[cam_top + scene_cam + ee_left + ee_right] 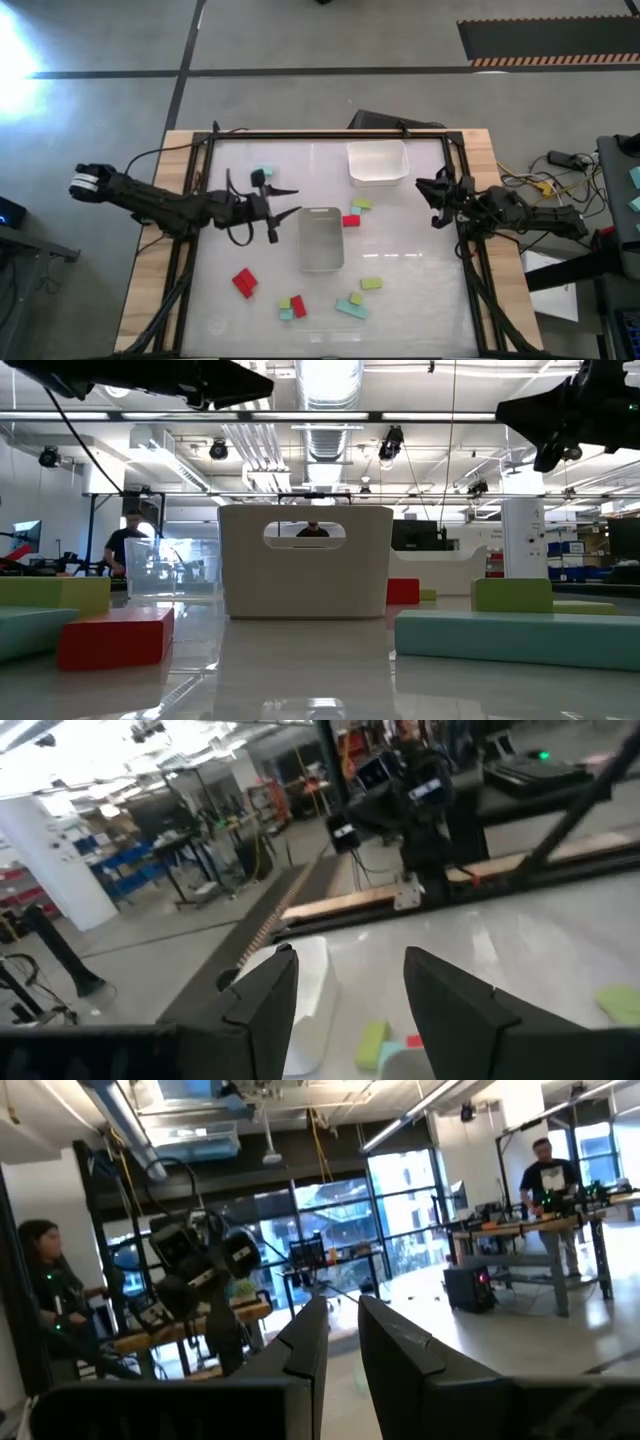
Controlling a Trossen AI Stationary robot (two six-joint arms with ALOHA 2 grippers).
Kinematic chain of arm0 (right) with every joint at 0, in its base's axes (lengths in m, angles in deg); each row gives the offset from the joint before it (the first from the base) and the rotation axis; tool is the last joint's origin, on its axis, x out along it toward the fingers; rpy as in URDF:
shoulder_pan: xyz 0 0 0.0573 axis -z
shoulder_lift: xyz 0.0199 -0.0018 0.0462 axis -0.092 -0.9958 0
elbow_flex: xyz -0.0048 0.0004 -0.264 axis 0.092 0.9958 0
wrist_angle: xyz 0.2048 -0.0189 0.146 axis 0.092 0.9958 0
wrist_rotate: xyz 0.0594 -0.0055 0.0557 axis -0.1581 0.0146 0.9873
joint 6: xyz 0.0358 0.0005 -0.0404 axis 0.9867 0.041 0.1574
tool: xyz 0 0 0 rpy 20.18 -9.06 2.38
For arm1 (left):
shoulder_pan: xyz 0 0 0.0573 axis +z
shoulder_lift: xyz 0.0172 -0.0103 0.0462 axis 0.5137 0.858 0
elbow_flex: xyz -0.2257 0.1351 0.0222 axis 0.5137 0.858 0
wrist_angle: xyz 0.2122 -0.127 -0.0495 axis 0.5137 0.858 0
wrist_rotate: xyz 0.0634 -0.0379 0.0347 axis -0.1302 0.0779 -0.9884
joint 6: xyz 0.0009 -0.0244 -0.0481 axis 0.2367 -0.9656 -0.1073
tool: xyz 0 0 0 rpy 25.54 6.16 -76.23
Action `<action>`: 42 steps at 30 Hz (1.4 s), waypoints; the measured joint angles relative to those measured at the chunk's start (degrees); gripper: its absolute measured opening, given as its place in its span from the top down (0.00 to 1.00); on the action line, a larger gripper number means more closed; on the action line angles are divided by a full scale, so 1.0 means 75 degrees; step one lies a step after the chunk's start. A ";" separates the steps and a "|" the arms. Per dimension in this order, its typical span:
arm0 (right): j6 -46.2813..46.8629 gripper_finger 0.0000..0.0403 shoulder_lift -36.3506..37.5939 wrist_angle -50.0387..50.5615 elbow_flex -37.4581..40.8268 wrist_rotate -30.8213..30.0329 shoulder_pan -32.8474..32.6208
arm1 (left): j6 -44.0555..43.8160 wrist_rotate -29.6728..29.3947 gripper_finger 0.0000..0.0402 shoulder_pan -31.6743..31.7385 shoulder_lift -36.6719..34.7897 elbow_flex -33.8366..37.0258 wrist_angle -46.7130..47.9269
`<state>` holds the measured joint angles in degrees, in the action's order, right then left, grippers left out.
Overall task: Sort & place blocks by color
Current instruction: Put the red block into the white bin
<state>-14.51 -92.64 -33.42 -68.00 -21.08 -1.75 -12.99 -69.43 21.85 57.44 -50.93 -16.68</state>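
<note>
Small flat blocks lie scattered on the white table. A red block (244, 282), a mixed cluster (291, 306), a teal block (351, 308) and yellow-green blocks (371, 284) are near the near edge. A red block (351, 220) and a yellow-green one (361, 204) lie mid-table, and a teal one (262, 173) lies farther back. My left gripper (292, 200) (350, 975) hovers open above the table, left of the grey tray (321, 238). My right gripper (424, 196) (343, 1325) hangs at the right edge, with only a narrow gap between its fingers.
A second, whitish tray (378, 162) stands near the far edge. In the low view a red block (115, 635) and a teal block (510, 635) lie close to the camera, in front of a tray (305, 560). A black frame rails the table's sides. People show in the room beyond.
</note>
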 joint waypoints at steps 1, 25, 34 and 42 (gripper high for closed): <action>0.0004 0.87 -0.0027 -0.0082 0.0000 -0.0008 0.0000 | 0.0000 0.0000 0.58 0.0000 -0.0096 0.0078 0.0009; -0.0836 0.87 -0.2037 -0.3372 0.0000 -0.0405 0.0000 | -0.0283 0.0006 0.58 -0.0003 -0.0564 0.0378 -0.0714; -0.0975 0.87 -0.3506 -0.3058 -0.1057 -0.0408 0.0000 | -0.0452 0.0009 0.58 -0.0003 -0.0561 0.0381 -0.0726; -0.1126 0.87 -0.4546 -0.0566 -0.2605 -0.0484 0.0000 | -0.0463 0.0009 0.58 -0.0006 -0.0561 0.0381 -0.0723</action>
<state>-22.96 -126.74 -37.67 -87.53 -24.72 -1.75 -16.46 -69.37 21.80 53.23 -48.07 -22.10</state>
